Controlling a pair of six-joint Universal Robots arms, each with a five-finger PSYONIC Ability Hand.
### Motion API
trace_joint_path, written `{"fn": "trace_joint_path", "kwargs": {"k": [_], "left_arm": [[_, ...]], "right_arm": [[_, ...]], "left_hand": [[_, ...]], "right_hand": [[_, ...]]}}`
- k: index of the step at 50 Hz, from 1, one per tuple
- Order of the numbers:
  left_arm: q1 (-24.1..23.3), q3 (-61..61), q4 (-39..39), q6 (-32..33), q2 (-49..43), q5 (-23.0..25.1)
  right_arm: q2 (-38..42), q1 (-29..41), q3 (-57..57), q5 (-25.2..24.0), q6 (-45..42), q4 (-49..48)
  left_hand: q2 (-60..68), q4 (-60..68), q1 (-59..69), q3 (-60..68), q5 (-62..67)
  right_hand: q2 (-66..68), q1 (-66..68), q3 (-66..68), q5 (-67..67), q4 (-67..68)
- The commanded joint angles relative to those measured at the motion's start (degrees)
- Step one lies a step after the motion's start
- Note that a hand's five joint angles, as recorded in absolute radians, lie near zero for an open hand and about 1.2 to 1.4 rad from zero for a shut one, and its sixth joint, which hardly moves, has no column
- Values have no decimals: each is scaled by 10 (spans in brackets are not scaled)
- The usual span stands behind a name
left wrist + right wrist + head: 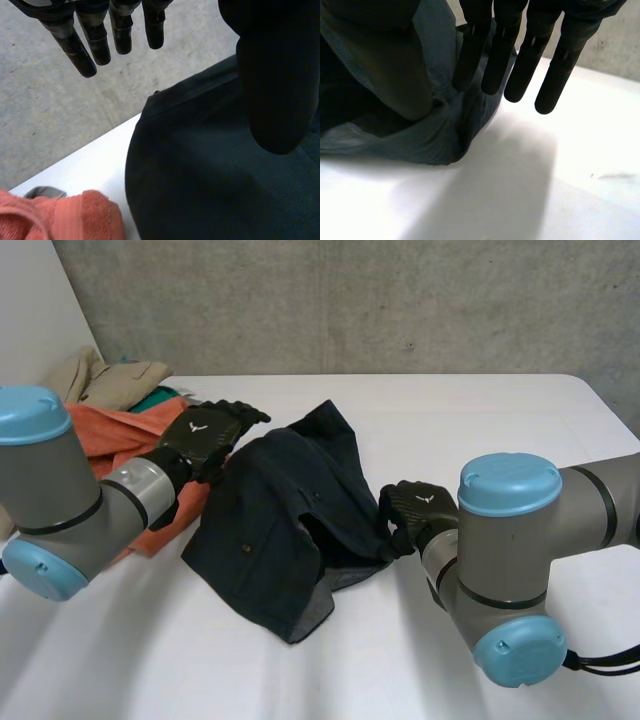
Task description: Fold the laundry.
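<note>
Navy garment (280, 520) (shorts, by the cut) lies crumpled and unfolded about the middle of the white table (480, 430).

Left hand (205, 432) is at its far left edge. Fingers are straight and clear of the cloth, thumb above it, gripping nothing.

Right hand (415, 508) is at its right edge. Fingers (520, 65) are partly curled, bunched hem lies between them and the thumb, and no pinch is evident.

Risks:
- The right hand may close on one layer only and drag the bunch rather than spread it.
- The left hand may snag the orange towel (120, 440) just beside it, pulling down the pile at the far left corner.

Not verifiable: how many layers lie at the hem, and the pile's extent behind the left arm.
</note>
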Motion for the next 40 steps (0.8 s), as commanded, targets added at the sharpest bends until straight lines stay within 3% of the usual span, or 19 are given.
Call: {"fn": "trace_joint_path", "kwargs": {"k": [1, 9, 21, 24, 25, 26, 29, 35, 40], "left_arm": [[10, 42, -45, 2, -5, 20], [19, 121, -111, 7, -55, 39], [14, 226, -207, 96, -142, 24], [11, 239, -215, 111, -154, 19], [9, 242, -216, 112, -154, 17], [7, 245, -218, 114, -154, 12], [-2, 247, -219, 105, -137, -7], [-29, 232, -213, 45, -83, -30], [-73, 208, -173, -29, -39, -66]], "right_arm": [[4, 8, 12, 2, -37, -37], [15, 20, 11, 2, -37, -49], [39, 43, 22, 19, -29, -87], [54, 38, 11, 34, -42, -106], [56, 36, 10, 37, -44, -108], [56, 31, 8, 40, -51, -120], [49, 15, -10, 36, -70, -161], [54, -41, -101, -1, -130, -263], [125, -114, -267, -50, -179, -305]], "left_hand": [[-19, -18, -18, -19, -31], [-19, -18, -18, -19, -31], [15, 16, 16, 15, 3], [173, 174, 174, 173, 161], [263, 265, 264, 263, 252], [424, 425, 425, 424, 412], [622, 623, 623, 622, 610], [666, 668, 667, 666, 655], [641, 642, 642, 641, 629]], "right_hand": [[6, 6, 6, 4, 5], [-58, -58, -58, -60, -59], [-95, -95, -95, -98, -96], [-5, -5, -5, -7, -5], [97, 97, 98, 95, 97], [295, 295, 295, 293, 295], [297, 297, 297, 295, 297], [297, 297, 297, 295, 297], [297, 297, 297, 295, 297]]}}
